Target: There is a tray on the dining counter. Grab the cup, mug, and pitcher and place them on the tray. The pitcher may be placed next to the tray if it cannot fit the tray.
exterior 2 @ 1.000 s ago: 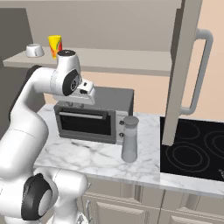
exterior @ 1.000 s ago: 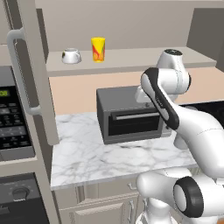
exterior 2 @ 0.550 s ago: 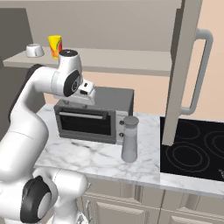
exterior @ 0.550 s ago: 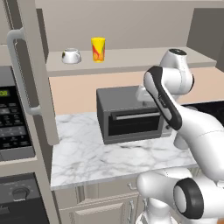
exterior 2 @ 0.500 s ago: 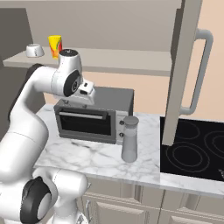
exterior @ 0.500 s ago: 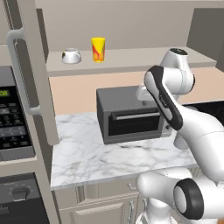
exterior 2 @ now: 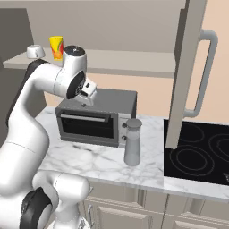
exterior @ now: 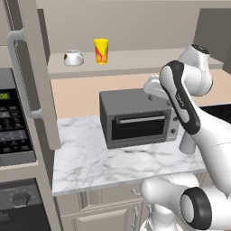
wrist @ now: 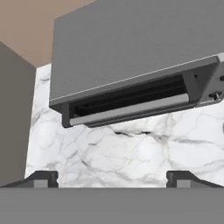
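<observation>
With the gripper (wrist: pixel 112 177) wide and empty above the toaster oven (exterior 2: pixel 96 117), steer it clear and take the pitcher (exterior 2: pixel 133 142) near the counter's (exterior 2: pixel 94 162) front edge squarely below its neck

glossy white robot arm (exterior: pixel 180 97) showing dark joint bands

rounded white shells are wrapping each link, black rings are marking the joints, a dark cap is topping the upper joint, and two small dark fingertips (wrist: pixel 41 178) are ending the gripper (wrist: pixel 112 179).
</observation>
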Robot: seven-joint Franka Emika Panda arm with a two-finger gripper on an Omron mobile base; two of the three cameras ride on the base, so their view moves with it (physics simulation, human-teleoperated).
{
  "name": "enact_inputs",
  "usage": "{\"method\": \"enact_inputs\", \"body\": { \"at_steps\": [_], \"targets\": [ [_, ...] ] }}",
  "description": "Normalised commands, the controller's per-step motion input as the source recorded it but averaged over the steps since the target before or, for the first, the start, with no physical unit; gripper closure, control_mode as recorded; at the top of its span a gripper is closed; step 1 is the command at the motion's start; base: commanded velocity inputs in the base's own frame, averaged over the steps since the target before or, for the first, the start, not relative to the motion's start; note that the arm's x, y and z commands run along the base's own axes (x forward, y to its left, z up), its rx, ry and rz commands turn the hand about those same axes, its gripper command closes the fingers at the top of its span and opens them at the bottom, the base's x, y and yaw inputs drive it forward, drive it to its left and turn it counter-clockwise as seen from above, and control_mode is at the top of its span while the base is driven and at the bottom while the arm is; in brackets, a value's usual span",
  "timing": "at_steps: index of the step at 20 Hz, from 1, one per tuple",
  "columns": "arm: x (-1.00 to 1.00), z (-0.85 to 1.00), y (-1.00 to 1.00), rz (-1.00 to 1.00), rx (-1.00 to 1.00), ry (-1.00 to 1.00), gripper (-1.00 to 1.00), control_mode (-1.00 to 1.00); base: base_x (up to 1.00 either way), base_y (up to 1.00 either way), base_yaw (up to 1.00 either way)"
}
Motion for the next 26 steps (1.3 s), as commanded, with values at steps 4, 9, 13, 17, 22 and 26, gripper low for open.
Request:
{"method": "enact_inputs", "body": {
  "at_steps": [4,9,13,17,22,26],
  "targets": [
    [-0.14,0.31,0.17,-0.14,0.17,-0.07,-1.0,-1.0,0.0,0.0,0.0],
    [-0.11,0.31,0.27,-0.16,0.16,-0.09,-1.0,-1.0,0.0,0.0,0.0],
    [-0.09,0.35,0.26,-0.16,0.17,-0.11,-1.0,-1.0,0.0,0.0,0.0],
    [-0.02,0.36,0.18,-0.15,0.19,-0.1,-1.0,-1.0,0.0,0.0,0.0],
    [0.0,0.39,0.13,-0.11,0.2,-0.07,-1.0,-1.0,0.0,0.0,0.0],
    [0.0,0.41,0.15,-0.06,0.18,-0.03,-1.0,-1.0,0.0,0.0,0.0]
  ]
}}
